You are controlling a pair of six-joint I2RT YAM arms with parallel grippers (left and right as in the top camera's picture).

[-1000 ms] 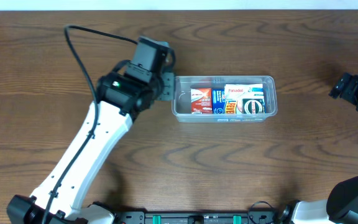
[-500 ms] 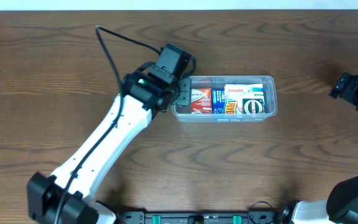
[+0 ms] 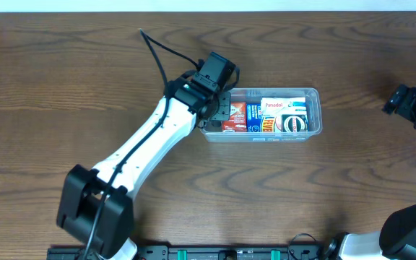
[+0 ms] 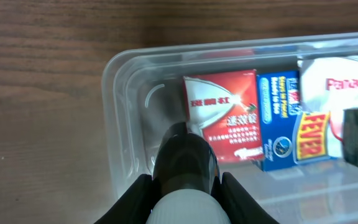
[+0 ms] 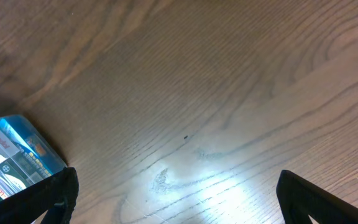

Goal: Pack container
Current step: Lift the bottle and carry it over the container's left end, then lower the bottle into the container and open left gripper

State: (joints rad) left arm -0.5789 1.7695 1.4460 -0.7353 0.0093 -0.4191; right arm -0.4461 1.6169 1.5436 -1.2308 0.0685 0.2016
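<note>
The clear plastic container (image 3: 262, 137) lies right of the table's centre and also shows in the left wrist view (image 4: 114, 71). It holds a red box (image 3: 232, 115), a blue box (image 3: 253, 115), a white Panadol box (image 3: 274, 106) and a green-and-white box (image 3: 295, 119). My left gripper (image 3: 221, 108) is shut on a dark bottle with a white cap (image 4: 185, 165). It holds the bottle over the container's free left end, beside the red box (image 4: 222, 115). My right gripper (image 3: 410, 105) is open and empty at the far right.
In the right wrist view, a blue printed box (image 5: 11, 155) lies in the container by the left finger of the open gripper (image 5: 176, 193). The left arm's black cable (image 3: 161, 61) loops over the table behind the container.
My left arm has swung right with the bottle, from left of the container to over its left end. The right arm has not moved.
</note>
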